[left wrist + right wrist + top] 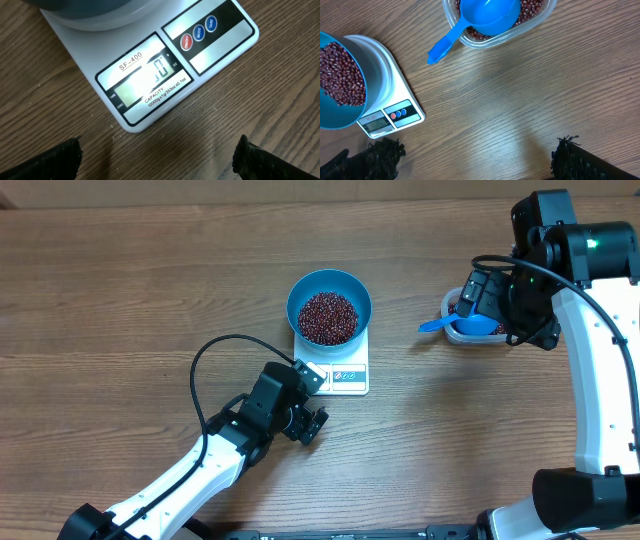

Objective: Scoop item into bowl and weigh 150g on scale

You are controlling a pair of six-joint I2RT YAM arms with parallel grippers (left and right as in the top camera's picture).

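**Bowl of beans on the scale, both grippers open and empty**

A small white kitchen scale (346,376) sits near the middle of a wooden table (120,280). A round, deep, bright blue bowl (329,279) stands on the scale's platform and covers its far part. Only the near edge with the display and buttons is left showing. A heap of small dark red-brown beans (328,317) fills the bottom of the bowl.

The left gripper (157,160) hovers just beside the scale's display edge, its jaws spread wide with nothing between them. Its wrist camera looks straight at the display. The label reads SF-400, and one digit that looks like a zero shows through heavy glare. Beside it are a red on/off button and two blue buttons marked mode and tare.

Well to the right of the scale is a clear plastic tub (492,42) holding more of the same beans. A small blue scoop (487,15) rests in it, its handle sticking out over the rim toward the scale. The right gripper (475,152) hangs over the tub, its jaws also wide apart and holding nothing.
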